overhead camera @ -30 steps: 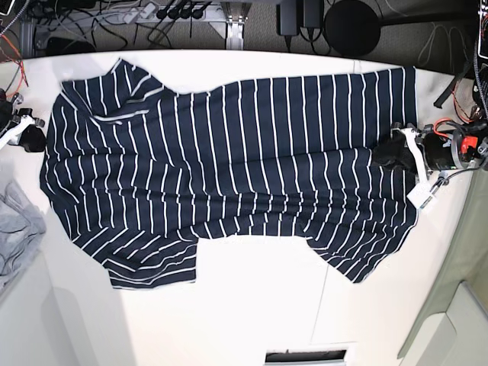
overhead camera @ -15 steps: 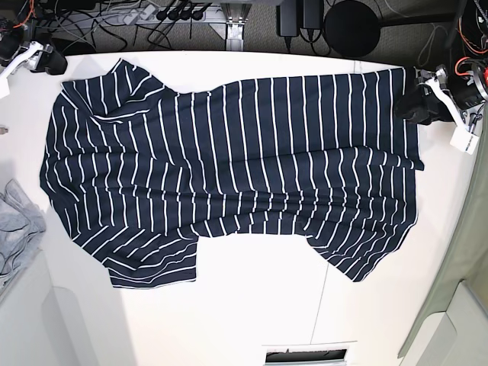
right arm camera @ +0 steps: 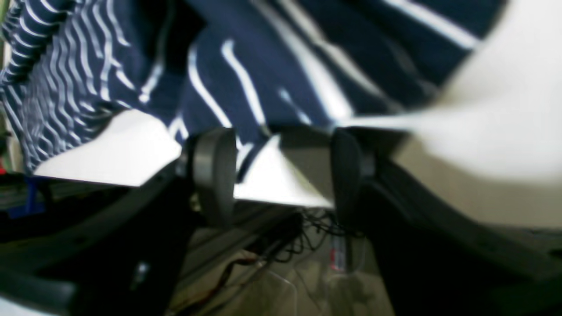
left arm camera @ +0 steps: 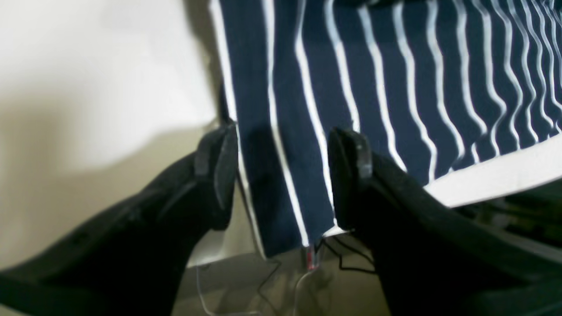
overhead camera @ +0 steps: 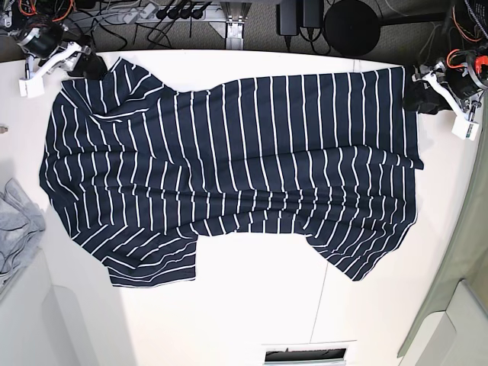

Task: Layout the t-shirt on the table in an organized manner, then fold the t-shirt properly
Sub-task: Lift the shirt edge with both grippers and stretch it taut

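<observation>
Base view: one t-shirt (overhead camera: pixel 229 168), two pincers.

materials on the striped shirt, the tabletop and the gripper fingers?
T-shirt: thin soft knit, likely cotton jersey; it ripples and drapes, with matte navy and white stripes.
Table: rigid matte white board, maybe laminate; flat, one thin seam.
Left gripper fingers: black, dull sheen, probably moulded plastic or rubber-padded; cannot tell which.
</observation>
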Robot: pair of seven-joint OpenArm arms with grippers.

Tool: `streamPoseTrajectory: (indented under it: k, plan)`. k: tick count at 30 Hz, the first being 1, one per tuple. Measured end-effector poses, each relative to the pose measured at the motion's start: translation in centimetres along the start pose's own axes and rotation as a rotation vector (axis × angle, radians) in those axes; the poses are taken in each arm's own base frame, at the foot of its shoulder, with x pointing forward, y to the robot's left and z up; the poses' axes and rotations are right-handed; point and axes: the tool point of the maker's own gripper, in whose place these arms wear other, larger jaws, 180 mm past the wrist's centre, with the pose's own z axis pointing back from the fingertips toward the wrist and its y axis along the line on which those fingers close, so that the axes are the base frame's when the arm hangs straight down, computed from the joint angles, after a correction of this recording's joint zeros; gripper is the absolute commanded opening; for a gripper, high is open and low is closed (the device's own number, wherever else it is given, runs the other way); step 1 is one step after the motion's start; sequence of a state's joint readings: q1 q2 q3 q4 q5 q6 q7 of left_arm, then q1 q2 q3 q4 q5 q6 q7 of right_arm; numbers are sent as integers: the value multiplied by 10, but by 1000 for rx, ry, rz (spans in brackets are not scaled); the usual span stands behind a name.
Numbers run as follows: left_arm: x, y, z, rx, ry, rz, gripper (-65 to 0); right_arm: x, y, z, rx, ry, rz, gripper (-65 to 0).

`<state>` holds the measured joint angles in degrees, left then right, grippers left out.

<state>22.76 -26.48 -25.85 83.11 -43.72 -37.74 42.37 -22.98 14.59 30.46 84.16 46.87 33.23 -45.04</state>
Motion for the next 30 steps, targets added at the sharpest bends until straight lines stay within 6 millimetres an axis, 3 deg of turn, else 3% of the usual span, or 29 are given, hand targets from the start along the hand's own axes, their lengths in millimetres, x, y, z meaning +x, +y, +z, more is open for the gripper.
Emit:
streamPoseTrajectory:
  k: [5, 14, 21, 30]
  plan:
    - [10, 7, -9, 2, -26, 36, -300, 14, 9, -11, 18, -15, 25, -307]
    - [-7, 21, -14, 35, 22, 62, -300, 18, 6, -13, -1, -9, 44, -307]
    - [-23, 31, -2, 65, 37, 93, -300, 17, 6, -13, -3, -7, 46, -307]
    - [-53, 11, 1, -9, 78, 157, -302, 18, 6, -13, -2, -8, 45, -307]
